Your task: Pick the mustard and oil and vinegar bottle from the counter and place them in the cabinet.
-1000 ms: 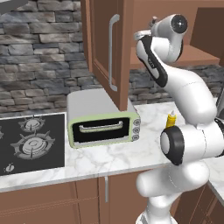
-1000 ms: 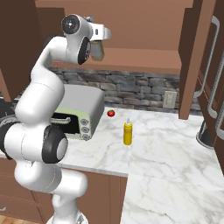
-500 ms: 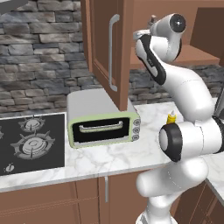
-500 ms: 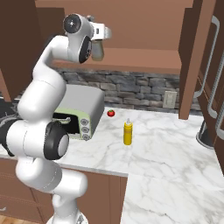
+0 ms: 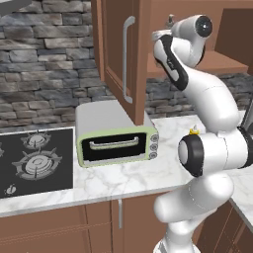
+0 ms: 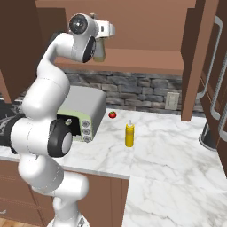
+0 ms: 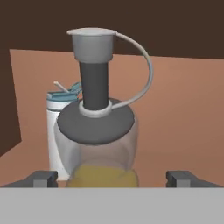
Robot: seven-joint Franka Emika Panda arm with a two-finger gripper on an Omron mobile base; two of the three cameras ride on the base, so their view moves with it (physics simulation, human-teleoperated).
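Releasing the oil and vinegar bottle (image 7: 97,131) on the cabinet (image 6: 146,62) shelf is the step I take to be in hand. Working from the left in my hand view: one dark fingertip (image 7: 41,178) stands off the glass on that side, then behind the bottle's left shoulder comes a small white container with a blue-trimmed top (image 7: 61,103), close behind and partly hidden, though I cannot say whether they touch. Then the bottle itself, upright, yellowish liquid low in the glass, dark collar and grey pourer top above, a thin wire loop curving off to the right. Last, the other fingertip sits clear of the glass on the right. So my hand (image 7: 112,178) is spread wide and grips nothing; the bottle looks to be standing on its own.

In the right base view my hand (image 6: 103,42) is up at shelf level with the bottle just under it, inside the open cabinet. Lower and further right, the mustard (image 6: 129,134) stands upright on the counter (image 6: 177,150), a small red tomato (image 6: 112,115) behind it near the toaster oven (image 6: 82,113).

Next, I judge, I must draw straight back from the shelf without brushing the pourer or the wire loop, then swing down to the mustard and close on its body.
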